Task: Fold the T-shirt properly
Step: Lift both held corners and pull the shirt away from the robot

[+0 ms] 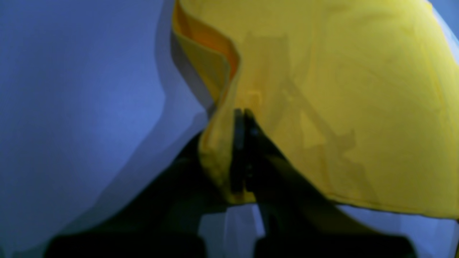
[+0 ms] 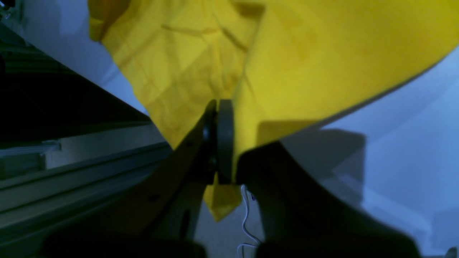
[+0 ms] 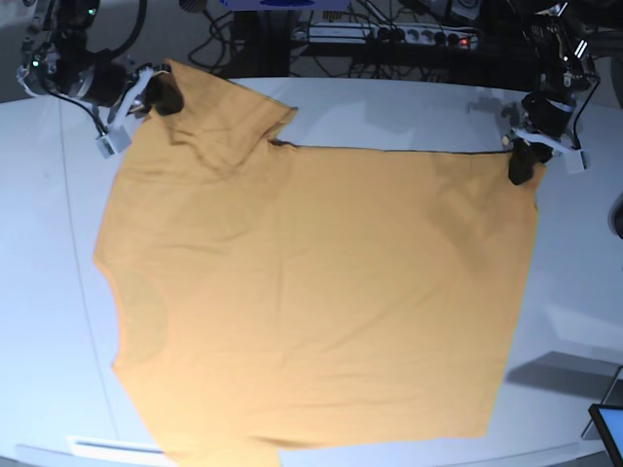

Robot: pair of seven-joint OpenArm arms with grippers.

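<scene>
With both claws clamped on far-edge corners of the T-shirt, left gripper and right gripper, cloth's far edge is held up off the table; uneven lift risks skewed fold; thin pinch may slip.

Soft, blurred wrist views with bluish cast, sharper evenly lit base view, faint shadows
</scene>
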